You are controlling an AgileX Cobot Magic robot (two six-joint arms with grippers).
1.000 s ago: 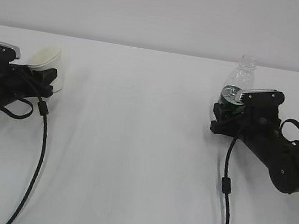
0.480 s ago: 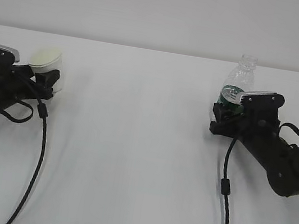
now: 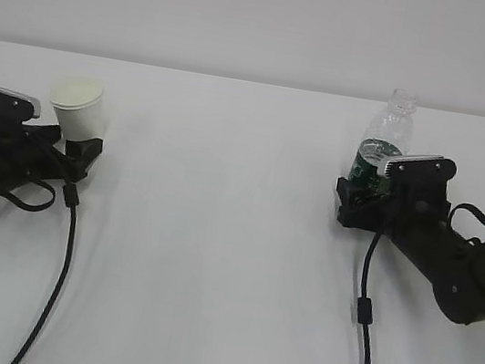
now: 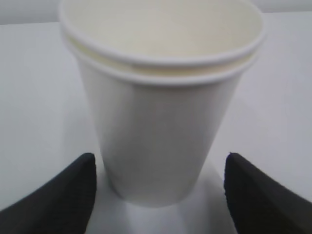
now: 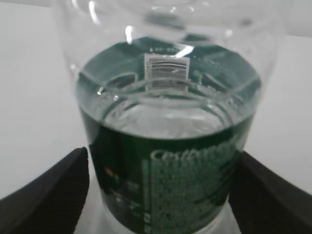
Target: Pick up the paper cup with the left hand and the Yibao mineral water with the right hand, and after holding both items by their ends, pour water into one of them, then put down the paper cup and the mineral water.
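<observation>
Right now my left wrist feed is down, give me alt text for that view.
A white paper cup stands upright on the white table, filling most of the frame between the two black fingertips of the open left gripper. Its rolled rim looks doubled.

a plain white matte table [image 3: 216, 233] carries everything, its far edge meeting a pale grey wall. a small tapered white paper cup with a rolled rim [image 3: 78, 110] stands upright on it near the left edge, toward the far side, and a small clear ribbed plastic bottle with a dark green label band and no cap [image 3: 383, 140] stands upright well apart from it toward the right edge. two black cables [image 3: 56, 282] trail over the surface to the near edge.
</observation>
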